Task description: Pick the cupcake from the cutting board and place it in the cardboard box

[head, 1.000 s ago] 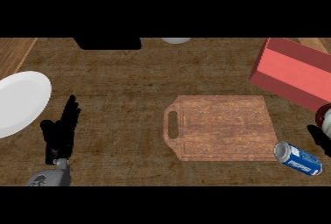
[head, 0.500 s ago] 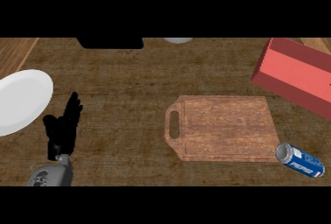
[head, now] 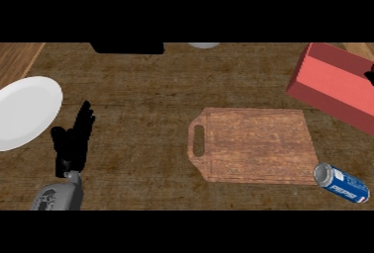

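Note:
The wooden cutting board [head: 252, 146] lies right of centre with its handle slot to the left, and nothing rests on it. No cupcake shows anywhere. The box [head: 332, 86] looks red and sits tilted at the upper right, partly cut off by the view's edge. A small black piece of my right hand [head: 369, 77] shows at the right edge over the box; the remainder of that hand is out of view. My left hand [head: 73, 141] rests open at the lower left, fingers pointing up, holding nothing.
A white plate [head: 25, 111] lies at the left edge beside my left hand. A blue Pepsi can [head: 341, 183] lies on its side just off the board's lower right corner. A black object [head: 128, 48] and a pale round thing [head: 203, 45] sit at the far edge.
A second ago my right hand showed at the right edge below the box with something pale. It left the view, and now a black bit shows higher, over the box.

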You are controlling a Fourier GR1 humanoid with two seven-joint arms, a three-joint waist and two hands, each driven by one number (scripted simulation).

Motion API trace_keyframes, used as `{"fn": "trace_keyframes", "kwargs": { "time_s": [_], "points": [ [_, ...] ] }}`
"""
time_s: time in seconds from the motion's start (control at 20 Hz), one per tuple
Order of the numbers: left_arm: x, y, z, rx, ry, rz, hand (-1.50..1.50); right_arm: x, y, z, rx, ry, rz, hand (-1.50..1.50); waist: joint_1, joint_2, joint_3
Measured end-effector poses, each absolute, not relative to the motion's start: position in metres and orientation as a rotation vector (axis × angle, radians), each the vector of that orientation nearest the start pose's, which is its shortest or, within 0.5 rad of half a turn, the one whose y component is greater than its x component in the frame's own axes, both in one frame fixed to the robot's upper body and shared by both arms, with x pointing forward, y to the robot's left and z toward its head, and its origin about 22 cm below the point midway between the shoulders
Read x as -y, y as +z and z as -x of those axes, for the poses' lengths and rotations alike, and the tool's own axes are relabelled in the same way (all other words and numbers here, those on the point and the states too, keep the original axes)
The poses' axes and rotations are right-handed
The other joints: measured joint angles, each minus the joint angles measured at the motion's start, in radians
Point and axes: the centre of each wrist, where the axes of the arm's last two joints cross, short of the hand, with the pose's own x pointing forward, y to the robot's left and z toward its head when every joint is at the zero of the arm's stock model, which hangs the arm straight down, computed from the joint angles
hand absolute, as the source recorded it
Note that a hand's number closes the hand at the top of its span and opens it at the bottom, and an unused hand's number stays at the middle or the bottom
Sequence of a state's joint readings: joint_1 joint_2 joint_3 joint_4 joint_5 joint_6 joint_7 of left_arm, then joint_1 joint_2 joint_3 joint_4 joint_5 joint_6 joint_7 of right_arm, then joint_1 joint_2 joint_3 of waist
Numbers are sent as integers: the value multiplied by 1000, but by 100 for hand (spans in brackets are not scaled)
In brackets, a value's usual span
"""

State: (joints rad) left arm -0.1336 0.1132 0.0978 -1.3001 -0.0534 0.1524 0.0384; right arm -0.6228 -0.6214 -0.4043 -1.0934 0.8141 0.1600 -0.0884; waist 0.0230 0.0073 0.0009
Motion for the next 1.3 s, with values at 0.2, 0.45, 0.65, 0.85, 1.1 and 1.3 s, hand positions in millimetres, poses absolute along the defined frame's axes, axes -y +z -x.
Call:
{"fn": "trace_keyframes", "kwargs": {
  "time_s": [0.2,0.45,0.65,0.85,1.1,1.3],
  "points": [
    [-265,-25,-270,1401,40,-284,0,439,166,-366,1390,709,1219,150,14,5,1],
    [-263,-24,-273,1412,29,-274,0,454,141,-376,1332,622,1159,-150,24,10,2],
    [-263,-26,-274,1410,25,-270,0,465,127,-374,1353,560,1052,-150,29,14,3],
    [-266,-27,-273,1415,30,-271,0,472,123,-373,1454,482,948,-150,30,15,4],
    [-268,-27,-273,1409,34,-273,0,481,125,-369,1630,321,771,-150,21,12,4],
    [-269,-22,-275,1409,32,-276,0,499,130,-359,1702,162,653,-150,20,12,4]
  ]
}}
